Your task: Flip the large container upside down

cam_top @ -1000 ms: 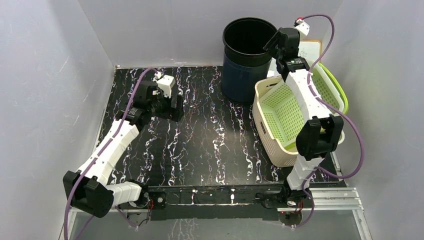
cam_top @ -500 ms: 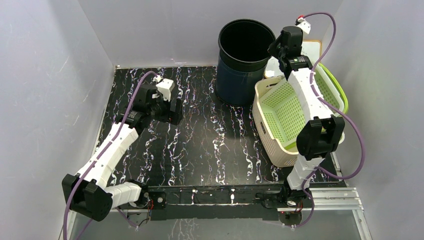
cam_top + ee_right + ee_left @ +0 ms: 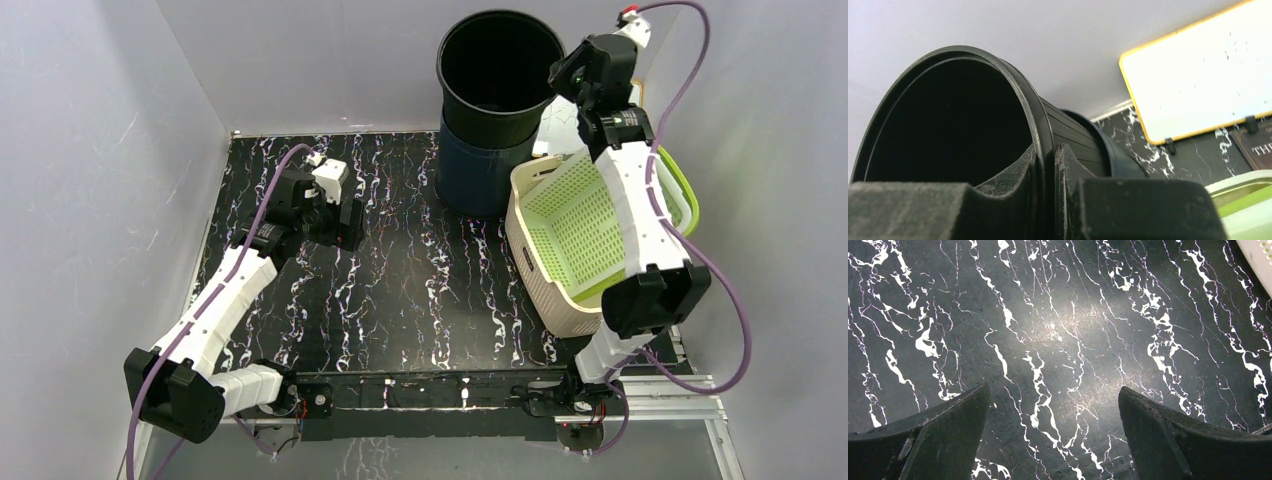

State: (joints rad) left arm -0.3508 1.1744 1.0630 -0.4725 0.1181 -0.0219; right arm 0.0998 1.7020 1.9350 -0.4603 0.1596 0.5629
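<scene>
From above, the large container, a black bucket, stands at the back of the table with its mouth facing up. Its lower part appears to sit inside a dark blue outer tub, just beside the cream-and-green basket. The right gripper is at the rim on the bucket's right side. The left gripper hovers over bare marble well apart from it. The left wrist view shows the left gripper with its claw spread wide and nothing but the table between its fingers, and a sliver of the basket in the corner. In the right wrist view the right gripper has its claw pinching the large container by the rim, one finger inside the wall and the other outside. The blue outer tub rings the ribbed wall behind, and a yellow-framed whiteboard leans further back. I judge the task barely begun: the grasp is made, but the bucket is upright. Clearing the tub, rotating the bucket mouth-down and setting it on the table all remain.
</scene>
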